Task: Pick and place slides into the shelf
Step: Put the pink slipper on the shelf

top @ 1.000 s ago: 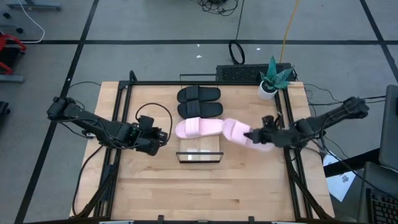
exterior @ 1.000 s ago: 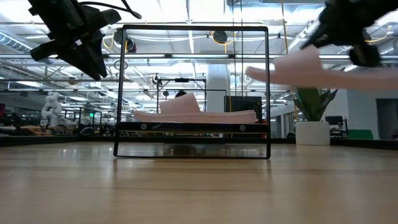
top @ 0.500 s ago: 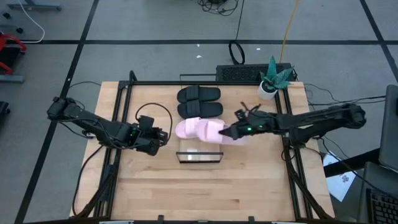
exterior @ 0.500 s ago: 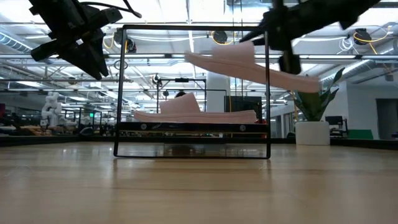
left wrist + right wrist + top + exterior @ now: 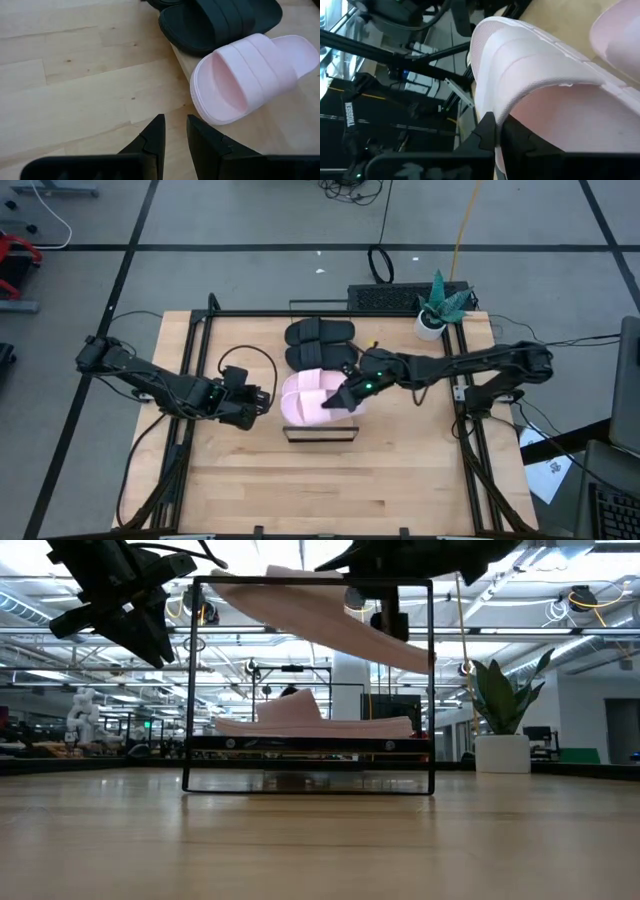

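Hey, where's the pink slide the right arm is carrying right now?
In the high view, the carried pink slide hangs in the right gripper over the shelf, above the other pink slide.

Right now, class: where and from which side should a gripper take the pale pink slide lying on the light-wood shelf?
Grip the wide strap of the resting pale pink slide, coming from above: it lies flat, sole down, strap arching upward and open through the toe.

Only readable bit: white vertical lettering on a black strap (image 5: 349, 116) in the right wrist view, looks like "KEBSSUAL" or similar, can't really make it out. Nothing legible anywhere else.
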Tool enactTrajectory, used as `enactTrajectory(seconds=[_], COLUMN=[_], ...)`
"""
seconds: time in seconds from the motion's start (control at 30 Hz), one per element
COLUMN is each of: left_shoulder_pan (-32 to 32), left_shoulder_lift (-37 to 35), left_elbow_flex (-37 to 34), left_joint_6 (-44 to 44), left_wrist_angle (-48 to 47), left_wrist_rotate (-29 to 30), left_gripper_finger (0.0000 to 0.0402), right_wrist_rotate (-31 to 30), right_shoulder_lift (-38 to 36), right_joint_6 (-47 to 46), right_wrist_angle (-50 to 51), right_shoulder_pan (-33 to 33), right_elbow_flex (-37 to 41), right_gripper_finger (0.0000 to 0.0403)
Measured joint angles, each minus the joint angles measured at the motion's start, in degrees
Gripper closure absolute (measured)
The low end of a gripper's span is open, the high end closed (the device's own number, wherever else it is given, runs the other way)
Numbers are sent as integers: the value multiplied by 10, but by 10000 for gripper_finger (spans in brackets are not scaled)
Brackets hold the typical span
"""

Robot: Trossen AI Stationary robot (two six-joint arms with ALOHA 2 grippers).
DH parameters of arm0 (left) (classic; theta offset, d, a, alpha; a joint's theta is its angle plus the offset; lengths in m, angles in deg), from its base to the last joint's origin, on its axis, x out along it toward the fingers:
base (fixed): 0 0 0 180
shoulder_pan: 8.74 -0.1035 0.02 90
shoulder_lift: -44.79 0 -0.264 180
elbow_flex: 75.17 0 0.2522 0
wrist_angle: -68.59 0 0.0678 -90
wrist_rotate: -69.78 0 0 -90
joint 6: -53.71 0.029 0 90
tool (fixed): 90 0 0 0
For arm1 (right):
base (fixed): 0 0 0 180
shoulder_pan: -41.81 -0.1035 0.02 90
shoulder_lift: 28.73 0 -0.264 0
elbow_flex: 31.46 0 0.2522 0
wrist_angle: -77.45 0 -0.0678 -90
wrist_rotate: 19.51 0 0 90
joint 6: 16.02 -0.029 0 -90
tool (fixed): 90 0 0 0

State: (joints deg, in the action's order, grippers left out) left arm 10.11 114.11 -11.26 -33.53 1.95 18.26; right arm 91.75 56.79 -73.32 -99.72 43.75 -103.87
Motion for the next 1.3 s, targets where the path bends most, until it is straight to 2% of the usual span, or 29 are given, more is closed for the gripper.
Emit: enactTrajectory(seconds=[0.37, 0.5, 1.3], left_shoulder_pan=[0, 0, -1], left_shoulder_lift=[0, 0, 0], left_elbow_flex=[0, 0, 0], left_joint_6=[0, 0, 0], left_wrist_angle=[0, 0, 0], left_wrist_rotate=[5, 10, 25], left_gripper_finger=[327, 327, 327], right_wrist_rotate=[71, 71, 70], right_shoulder_lift=[23, 23, 23], right_joint_6=[-65, -60, -70], right_wrist_angle=[7, 44, 70], right_shoulder_pan=[0, 0, 6], right_elbow_flex=[-9, -9, -9], right_gripper_finger=[403, 403, 403])
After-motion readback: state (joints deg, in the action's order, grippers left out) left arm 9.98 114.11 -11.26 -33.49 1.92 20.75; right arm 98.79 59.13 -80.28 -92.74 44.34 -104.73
